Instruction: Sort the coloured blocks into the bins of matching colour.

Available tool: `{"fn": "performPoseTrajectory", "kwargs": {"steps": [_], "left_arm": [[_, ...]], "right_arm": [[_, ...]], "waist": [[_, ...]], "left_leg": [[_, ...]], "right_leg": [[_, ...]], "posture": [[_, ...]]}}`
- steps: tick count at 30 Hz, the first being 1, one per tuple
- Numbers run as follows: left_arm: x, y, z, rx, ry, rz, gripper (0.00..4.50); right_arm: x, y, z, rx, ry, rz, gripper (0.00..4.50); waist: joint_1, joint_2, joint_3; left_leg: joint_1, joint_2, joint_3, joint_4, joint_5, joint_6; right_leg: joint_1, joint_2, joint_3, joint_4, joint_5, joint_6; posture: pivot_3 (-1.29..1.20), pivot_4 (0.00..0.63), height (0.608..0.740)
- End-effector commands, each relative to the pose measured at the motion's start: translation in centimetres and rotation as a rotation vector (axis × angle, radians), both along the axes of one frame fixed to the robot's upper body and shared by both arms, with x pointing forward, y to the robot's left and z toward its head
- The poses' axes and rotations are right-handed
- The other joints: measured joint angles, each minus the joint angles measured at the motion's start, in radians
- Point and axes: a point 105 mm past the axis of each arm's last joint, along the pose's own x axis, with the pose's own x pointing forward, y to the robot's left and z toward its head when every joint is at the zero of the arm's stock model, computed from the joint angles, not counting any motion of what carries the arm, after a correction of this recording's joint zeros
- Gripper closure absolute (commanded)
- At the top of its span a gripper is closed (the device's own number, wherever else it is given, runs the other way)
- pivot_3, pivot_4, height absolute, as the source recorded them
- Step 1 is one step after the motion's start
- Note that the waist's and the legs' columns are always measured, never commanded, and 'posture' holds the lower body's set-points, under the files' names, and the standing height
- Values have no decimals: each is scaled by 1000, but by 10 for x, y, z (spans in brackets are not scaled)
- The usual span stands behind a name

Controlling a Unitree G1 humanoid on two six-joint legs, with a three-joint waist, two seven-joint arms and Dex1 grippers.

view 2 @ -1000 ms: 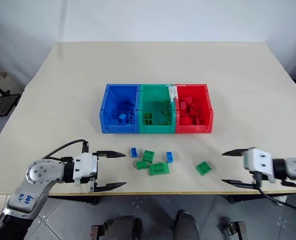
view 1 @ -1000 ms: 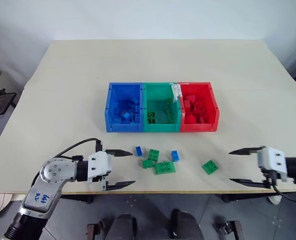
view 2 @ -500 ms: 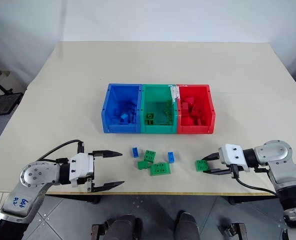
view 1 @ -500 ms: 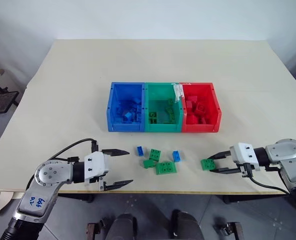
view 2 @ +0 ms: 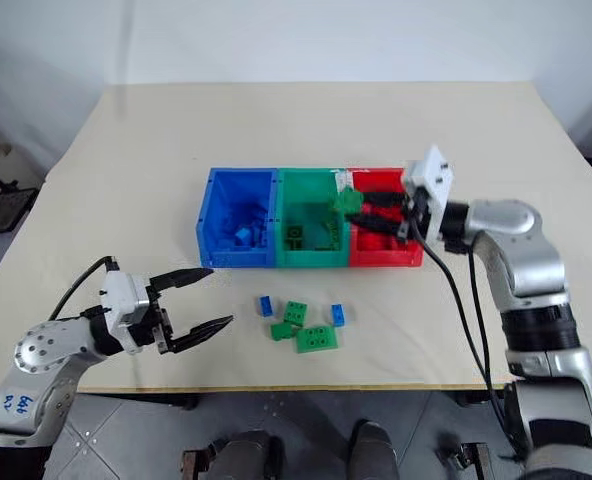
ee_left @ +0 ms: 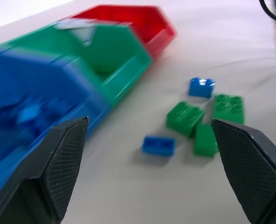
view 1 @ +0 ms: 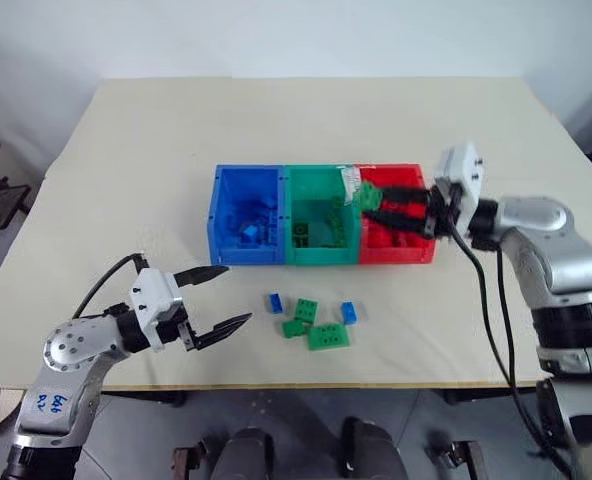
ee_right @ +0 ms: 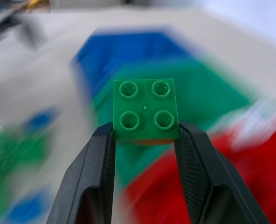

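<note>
Green is the colour in play: in the left eye view we see our right hand pinching a green block over the seam where the green bin meets the red bin. We judge the step in hand to be the carry of this block to its bin, with the drop not yet made. Our left hand hangs with its fingers spread and nothing between them, near the front edge of the worktop, apart from the loose blocks.

From the right eye view, the blue bin stands at the left of the row of 3, and 5 blocks lie on the worktop in front of the bins: 3 green and 2 blue.

Looking along the left wrist, a blue block lies nearest between the spread fingertips, with green ones just beyond it.

Seen from the right wrist, the green block's 4 studs face the camera, and it sits squarely between the 2 black fingers.

Next, we judge, the right hand lets go from where it is, and the block should fall into the green bin. The left hand is well placed to go for the near blue block.
</note>
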Motion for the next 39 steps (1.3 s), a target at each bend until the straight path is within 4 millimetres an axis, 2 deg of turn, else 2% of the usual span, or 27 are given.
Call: {"fn": "performPoseTrajectory", "kwargs": {"steps": [1, 5, 10, 12, 15, 18, 23, 26, 30, 39], "left_arm": [[-2, 6, 6, -8, -23, 25, 0], [-4, 11, 7, 0, -28, 48, 0], [-6, 11, 7, 2, -12, 50, 0], [-9, 8, 4, 16, 22, 20, 0], [-11, 0, 5, 52, 5, -25, 0], [-12, -10, 1, 96, -2, -92, 0], [-12, -30, -8, 141, -11, -204, 0], [-12, -37, -10, 151, -32, -248, 0], [-9, -39, -7, 125, -35, -255, 0], [-15, -15, -12, 160, 9, -218, 0]], "right_arm": [[22, 9, 1, -5, 15, -79, 3058], [33, 20, 4, -8, -11, -82, 1663], [26, 16, 1, -6, -28, -41, 14], [10, 7, -1, 9, -46, 17, 14], [-27, -12, -16, 11, -42, 120, 14], [-55, -44, -51, -153, -56, 123, 14], [-85, -105, -103, -387, 18, 37, 14], [-91, -118, -113, -383, 72, 7, 14], [-92, -104, -117, -366, 92, 76, 14], [-68, -20, -111, -345, 125, 288, 14]], "waist": [[2, 0, 0], [-5, 0, 0], [-16, 0, 0], [-14, 0, 0], [0, -1, 0], [11, -1, 0], [17, -1, 0], [3, -1, 0], [-9, -1, 0], [-5, -1, 0]], "left_leg": [[-1, -1, 0, 0, 0, 0], [-4, -1, 3, 0, -1, 1], [-6, 0, 5, 0, -1, 1], [-5, 0, 5, 0, -1, 1], [-6, 0, 4, 0, -1, 1], [-6, 0, 7, 0, -1, 2], [-3, 0, 13, 0, -1, 2], [0, 0, 17, 0, 0, 3], [1, 1, 18, 0, 0, 2], [0, 1, 18, 0, 0, 2]], "right_leg": [[-1, 0, 0, 0, 0, 0], [-5, 0, 0, 0, 0, 0], [-9, 0, 1, 2, 0, 0], [-9, 0, 1, 2, 0, 0], [-8, 0, 0, 2, 0, 0], [-8, -1, 0, 1, 1, 1], [-7, -1, 4, 0, 0, 1], [-7, 0, 8, 0, 0, 0], [-7, 0, 9, 1, 0, 0], [-8, 0, 9, 1, 0, 0]], "posture": [[0, 150, 740], [0, 150, 740], [0, 150, 740], [0, 150, 740], [0, 150, 740], [0, 150, 740], [0, 150, 740], [0, 150, 740], [0, 150, 740], [0, 150, 740]]}}
